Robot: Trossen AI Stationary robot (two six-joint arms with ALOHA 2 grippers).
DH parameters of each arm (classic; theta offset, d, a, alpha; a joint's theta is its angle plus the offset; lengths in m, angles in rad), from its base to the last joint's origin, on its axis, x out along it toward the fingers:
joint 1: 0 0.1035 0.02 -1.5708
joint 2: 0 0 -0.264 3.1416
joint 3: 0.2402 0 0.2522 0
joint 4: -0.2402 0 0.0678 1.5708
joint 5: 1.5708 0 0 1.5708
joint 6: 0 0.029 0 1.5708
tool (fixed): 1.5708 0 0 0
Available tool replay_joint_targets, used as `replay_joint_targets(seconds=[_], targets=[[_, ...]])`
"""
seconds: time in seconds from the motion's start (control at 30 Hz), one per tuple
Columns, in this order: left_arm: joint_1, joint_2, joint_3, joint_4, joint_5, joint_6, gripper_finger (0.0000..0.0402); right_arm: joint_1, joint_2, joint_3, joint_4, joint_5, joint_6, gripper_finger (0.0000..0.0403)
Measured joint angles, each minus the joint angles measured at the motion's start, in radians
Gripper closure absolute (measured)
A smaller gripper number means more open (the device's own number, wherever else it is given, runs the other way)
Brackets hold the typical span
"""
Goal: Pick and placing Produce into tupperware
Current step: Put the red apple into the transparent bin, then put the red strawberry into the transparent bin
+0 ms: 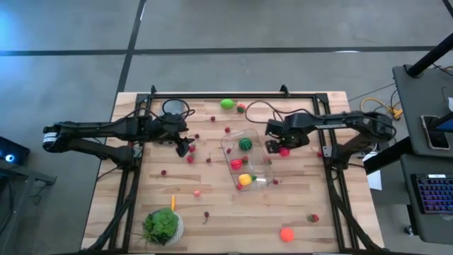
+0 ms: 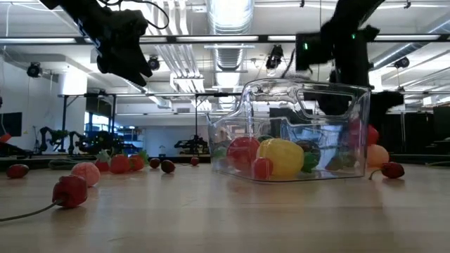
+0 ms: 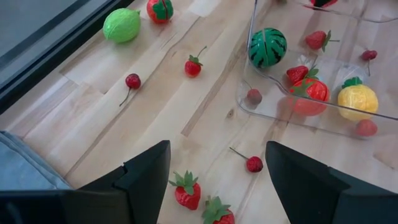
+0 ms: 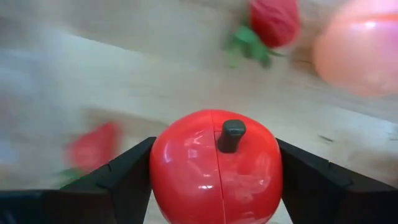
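The clear tupperware (image 1: 249, 161) lies mid-table, holding a striped green melon (image 1: 245, 144), a red piece (image 1: 236, 163) and a yellow fruit (image 1: 245, 179). My right gripper (image 1: 281, 146) hovers at the tub's right side, shut on a red apple (image 4: 199, 168). My left gripper (image 1: 185, 147) is open, left of the tub, above two strawberries (image 3: 186, 191) and a cherry (image 3: 253, 164). In the left wrist view the tub (image 3: 311, 118) shows the melon (image 3: 268, 47) and yellow fruit (image 3: 357, 101). Small red berries lie scattered on the wood. My right gripper pinches the red apple between its two fingers (image 4: 124, 180), one on each side (image 4: 163, 168) of its round body. The dark stem (image 4: 231, 134) points back toward the wrist. The fingers point down from above, and the apple is off the table.
A lime (image 1: 226, 104) and a red fruit (image 1: 241, 108) sit near the far edge. A leafy green head in a white bowl (image 1: 163, 225) stands near left. An orange ball (image 1: 287, 234) and strawberry (image 1: 313, 218) lie near right. A black metal frame (image 1: 212, 94) borders the table.
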Motion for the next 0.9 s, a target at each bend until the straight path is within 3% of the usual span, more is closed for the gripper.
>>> replay_joint_targets(seconds=[0.17, 0.3, 0.5, 0.67, 0.9], targets=[[0.0, 0.0, 0.0, 0.0, -0.001, 0.0, 0.0153, 0.065, -0.086, 0.138, 0.01, 0.044, 0.034, 0.0125], [0.001, 0.001, 0.0, 0.0, -0.004, 0.001, 0.0153, 0.139, -0.092, 0.266, 0.151, 0.048, -0.01, 0.0114], [0.001, 0.001, 0.0, 0.0, -0.004, 0.001, 0.0153, 0.193, 0.056, 0.425, 0.144, 0.093, -0.048, 0.011], [0.001, 0.001, 0.0, 0.0, -0.004, 0.0, 0.0153, 0.214, 0.225, 0.531, -0.008, 0.03, -0.104, 0.0097], [0.001, 0.005, -0.003, -0.061, -0.006, -0.005, 0.0153, 0.239, 0.357, 0.644, -0.135, 0.058, -0.119, 0.0071]])
